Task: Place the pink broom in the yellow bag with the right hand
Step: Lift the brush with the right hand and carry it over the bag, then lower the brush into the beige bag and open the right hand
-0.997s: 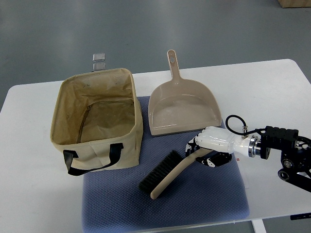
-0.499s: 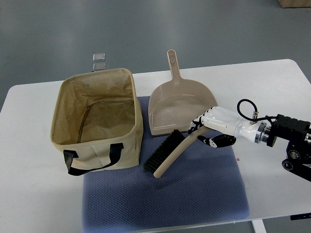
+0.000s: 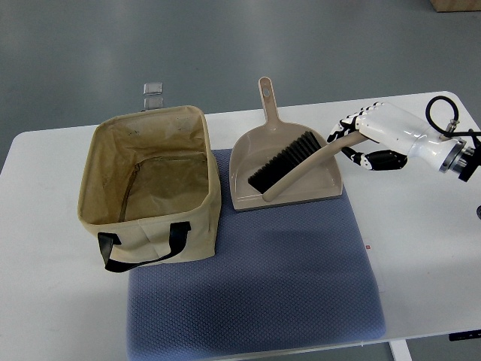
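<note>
Right arm [image 3: 451, 150]: cut off by the right picture edge past the wrist. Broom [image 3: 289, 164]: handle end hidden inside the right hand [image 3: 368, 139]. Dustpan [image 3: 284, 169]: floor partly covered by the broom. Small clear item [image 3: 153, 95] behind the bag [image 3: 146, 188] (possibly a clip): too small to identify.

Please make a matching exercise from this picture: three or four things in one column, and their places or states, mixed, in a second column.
Things:
1. broom
2. yellow bag
3. dustpan
4. right hand

Places or states:
a. open on top, nothing seen inside
b. closed around a handle
c. held above the dustpan
d. lying between the bag and the hand

Pairs: 1-c, 2-a, 3-d, 4-b
</note>
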